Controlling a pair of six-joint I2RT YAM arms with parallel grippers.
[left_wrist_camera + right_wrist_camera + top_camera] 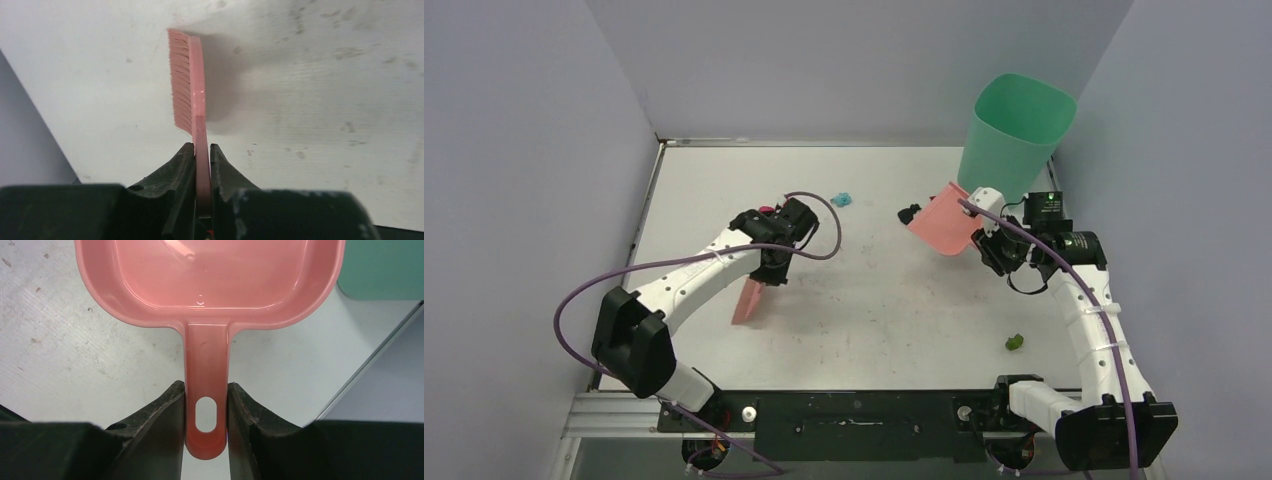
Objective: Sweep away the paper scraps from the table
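Left hand (202, 150) is clamped tight on the handle of the pink brush (192, 85); in the wrist cam the bristles face left and the brush pokes straight out from the hand over the scuffed bench (325, 100); from the top cam the brush sits left of the middle, slanting from the hand toward the near edge; honestly can't tell if the bristles touch the bench or just hang over it.

Right hand (206, 392) is squeezed onto the handle of the pink dustpan (210, 285), one finger each side right by the hanging hole; the top cam has the pan tilted at the back right, just in front of the green bin (1009, 135), which leans by the right wall.

Scraps I can make out from above: a black scrap (910, 213) just beside the pan's left edge; a light blue scrap (841, 200) a bit further left toward the back, well apart from the brush; a green scrap (1015, 342) near the front right, close to the right arm and well apart from both tools.

A purple cable (824, 215) loops up around the left wrist.
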